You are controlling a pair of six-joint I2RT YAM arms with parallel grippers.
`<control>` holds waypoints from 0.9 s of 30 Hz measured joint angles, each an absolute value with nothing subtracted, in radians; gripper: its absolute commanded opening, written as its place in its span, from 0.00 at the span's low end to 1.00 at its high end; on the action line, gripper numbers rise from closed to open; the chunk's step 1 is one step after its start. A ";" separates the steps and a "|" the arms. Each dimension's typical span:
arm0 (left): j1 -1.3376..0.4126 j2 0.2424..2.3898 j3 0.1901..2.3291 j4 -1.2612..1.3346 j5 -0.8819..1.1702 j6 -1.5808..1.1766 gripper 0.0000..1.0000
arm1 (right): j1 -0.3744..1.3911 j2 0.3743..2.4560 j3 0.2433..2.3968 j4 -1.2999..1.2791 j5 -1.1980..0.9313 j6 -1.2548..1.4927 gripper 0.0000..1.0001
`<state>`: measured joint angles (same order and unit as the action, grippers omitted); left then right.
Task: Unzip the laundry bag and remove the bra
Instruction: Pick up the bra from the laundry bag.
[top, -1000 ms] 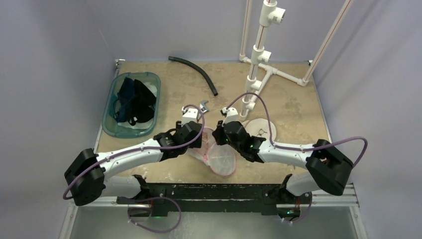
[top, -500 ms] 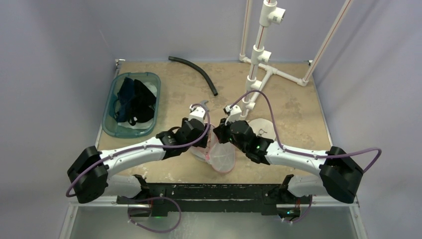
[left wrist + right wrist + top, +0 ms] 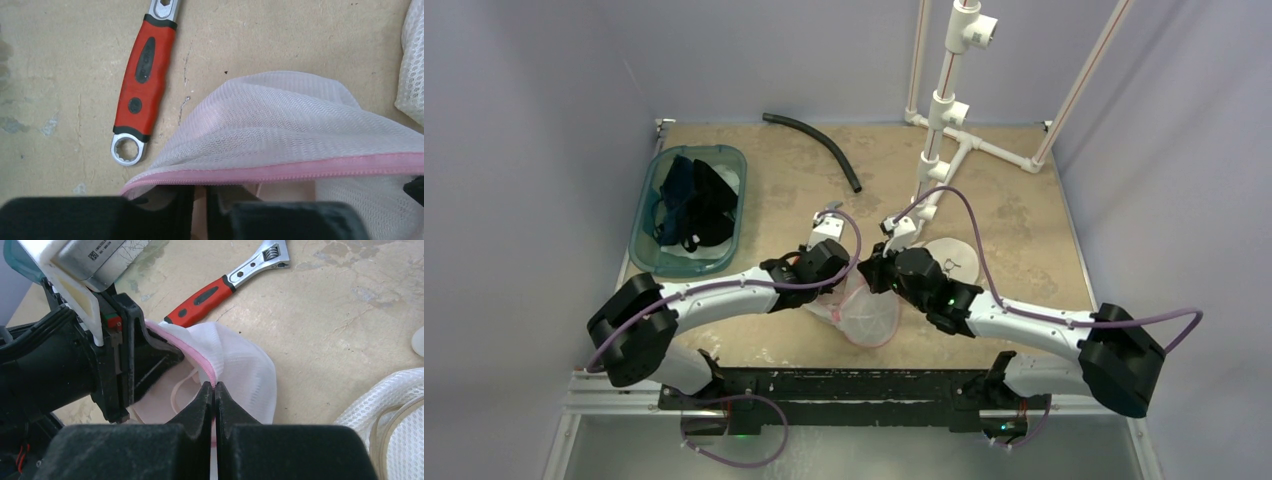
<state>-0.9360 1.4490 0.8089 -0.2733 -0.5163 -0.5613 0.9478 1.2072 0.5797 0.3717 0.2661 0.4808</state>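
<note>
The laundry bag [image 3: 871, 318] is white mesh with a pink zipper and lies at the table's near middle. Its mouth gapes, as the left wrist view [image 3: 280, 125] and the right wrist view [image 3: 245, 365] show. My left gripper [image 3: 200, 195] reaches into the mouth from the left and is shut on pale pink fabric, the bra [image 3: 287, 189]. That fabric and a thin strap also show inside the bag in the right wrist view [image 3: 160, 407]. My right gripper [image 3: 214, 386] is shut on the pink zipper edge, facing the left gripper [image 3: 842, 288].
A red-handled wrench [image 3: 142, 75] lies just beyond the bag. A second white mesh bag [image 3: 951, 256] sits to the right. A teal bin [image 3: 646, 200] with dark clothes stands at the left. Farther back are a black hose [image 3: 819, 145] and a white pipe stand [image 3: 944, 110].
My left gripper moved right, went into the bag's mouth and shut on the pale pink fabric. The right arm shifted slightly right, still pinching the zipper edge.
</note>
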 measured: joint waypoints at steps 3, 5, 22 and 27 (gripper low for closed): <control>-0.936 1.439 0.810 -0.275 -0.521 -0.564 0.00 | 0.948 1.201 0.575 0.372 0.266 0.482 0.00; -0.936 1.416 0.810 -0.278 -0.519 -0.565 0.00 | 0.948 1.201 0.569 0.371 0.266 0.483 0.00; -0.936 1.047 0.866 -0.295 -0.311 -0.530 0.00 | 0.948 1.202 0.564 0.331 0.271 0.545 0.46; -0.936 1.019 0.921 -0.339 -0.284 -0.518 0.00 | 0.948 1.157 0.565 0.299 0.272 0.555 0.62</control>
<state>-0.9360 1.0187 0.9207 -0.3393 -0.2840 -0.5182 0.9478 1.1568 0.5648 0.2993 0.2722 0.5549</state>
